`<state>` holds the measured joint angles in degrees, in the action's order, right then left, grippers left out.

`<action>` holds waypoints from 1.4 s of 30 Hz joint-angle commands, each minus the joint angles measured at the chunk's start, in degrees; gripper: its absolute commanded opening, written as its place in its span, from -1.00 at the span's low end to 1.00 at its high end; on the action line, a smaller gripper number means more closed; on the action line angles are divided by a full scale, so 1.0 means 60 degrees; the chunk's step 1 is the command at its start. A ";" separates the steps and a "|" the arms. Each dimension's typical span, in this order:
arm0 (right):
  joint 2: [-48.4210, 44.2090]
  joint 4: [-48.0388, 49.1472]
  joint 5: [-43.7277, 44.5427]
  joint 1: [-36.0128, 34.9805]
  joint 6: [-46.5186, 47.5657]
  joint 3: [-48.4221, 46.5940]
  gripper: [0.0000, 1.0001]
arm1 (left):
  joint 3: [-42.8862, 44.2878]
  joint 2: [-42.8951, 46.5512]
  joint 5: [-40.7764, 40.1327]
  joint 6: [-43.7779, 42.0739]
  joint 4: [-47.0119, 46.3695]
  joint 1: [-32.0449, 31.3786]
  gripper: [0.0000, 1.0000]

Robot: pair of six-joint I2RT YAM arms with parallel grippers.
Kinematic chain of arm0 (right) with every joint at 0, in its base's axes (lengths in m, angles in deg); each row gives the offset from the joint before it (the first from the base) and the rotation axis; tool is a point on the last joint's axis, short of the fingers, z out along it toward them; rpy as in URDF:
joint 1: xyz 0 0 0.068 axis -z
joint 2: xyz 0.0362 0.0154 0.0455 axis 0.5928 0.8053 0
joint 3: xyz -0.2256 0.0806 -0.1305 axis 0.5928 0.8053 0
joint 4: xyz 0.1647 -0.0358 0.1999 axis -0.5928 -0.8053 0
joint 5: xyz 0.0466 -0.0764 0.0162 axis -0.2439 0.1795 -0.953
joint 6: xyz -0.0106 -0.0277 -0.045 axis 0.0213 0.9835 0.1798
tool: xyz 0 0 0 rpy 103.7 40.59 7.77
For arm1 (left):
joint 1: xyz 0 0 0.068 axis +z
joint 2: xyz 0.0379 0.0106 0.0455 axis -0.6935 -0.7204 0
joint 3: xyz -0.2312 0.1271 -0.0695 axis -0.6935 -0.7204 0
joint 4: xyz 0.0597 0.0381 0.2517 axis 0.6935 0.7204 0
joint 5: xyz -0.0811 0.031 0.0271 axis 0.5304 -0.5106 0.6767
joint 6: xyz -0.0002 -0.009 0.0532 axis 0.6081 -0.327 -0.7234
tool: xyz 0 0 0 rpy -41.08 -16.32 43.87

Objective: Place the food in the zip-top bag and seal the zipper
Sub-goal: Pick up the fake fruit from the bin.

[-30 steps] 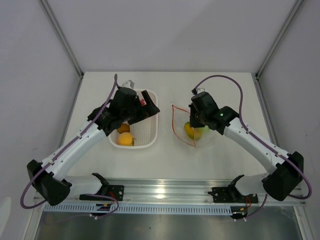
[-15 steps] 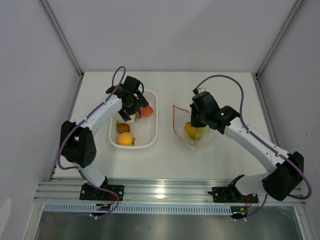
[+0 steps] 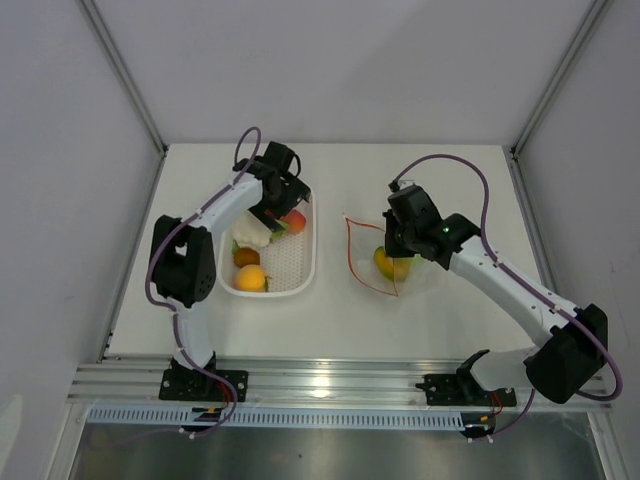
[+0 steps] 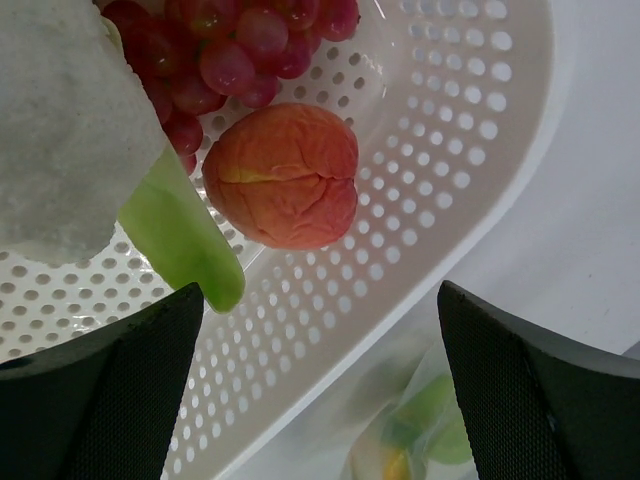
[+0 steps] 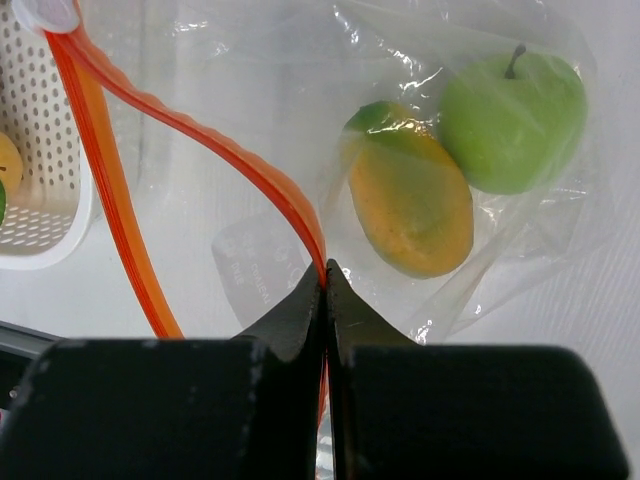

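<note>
The clear zip-top bag (image 3: 425, 272) lies right of centre with its mouth open; a mango (image 5: 410, 205) and a green apple (image 5: 512, 110) are inside. My right gripper (image 5: 325, 268) is shut on the orange-red zipper strip (image 5: 240, 160) and in the top view sits over the bag (image 3: 397, 243). My left gripper (image 4: 320, 390) is open and empty, hovering over the far end of the white basket (image 3: 283, 203). Below it lie a red peach (image 4: 285, 175), purple-red grapes (image 4: 230, 50) and a white cauliflower (image 4: 65, 130) with a green stem.
The white perforated basket (image 3: 311, 262) stands left of the bag and also holds two orange-yellow fruits (image 3: 250, 277). The bag's edge shows beyond the basket rim in the left wrist view (image 4: 440, 430). Grey walls with metal posts enclose the table.
My left arm has lowered its gripper over the basket's far end. The right gripper has stayed on the zipper strip, shifting only slightly.
</note>
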<state>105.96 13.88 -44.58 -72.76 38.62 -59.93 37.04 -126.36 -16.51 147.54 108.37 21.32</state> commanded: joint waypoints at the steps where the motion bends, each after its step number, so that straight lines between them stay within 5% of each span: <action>1: -0.0418 0.0287 -0.0254 0.0120 0.0112 0.0084 -1.00 | 0.0364 -0.0410 0.0113 0.0840 0.0046 -0.0029 0.99; 14: -0.0520 0.0374 -0.0341 0.0354 0.0229 0.0347 -1.00 | 0.0069 -0.0411 -0.0443 0.1133 -0.0118 -0.0234 0.99; 27: -0.0593 0.0448 -0.0459 0.0369 0.0186 0.0435 -1.00 | -0.0092 0.1200 -0.2068 -0.0374 -0.0453 -0.0849 0.99; 42: -0.0725 0.0228 -0.0254 0.0427 0.0288 0.0406 -1.00 | 0.1169 -0.0777 -0.1029 -0.0567 -0.0292 -0.0440 0.96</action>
<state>103.84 14.91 -46.94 -70.71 39.32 -57.39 43.44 -129.92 -24.35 143.94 106.38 16.86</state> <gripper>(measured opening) 0.003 0.988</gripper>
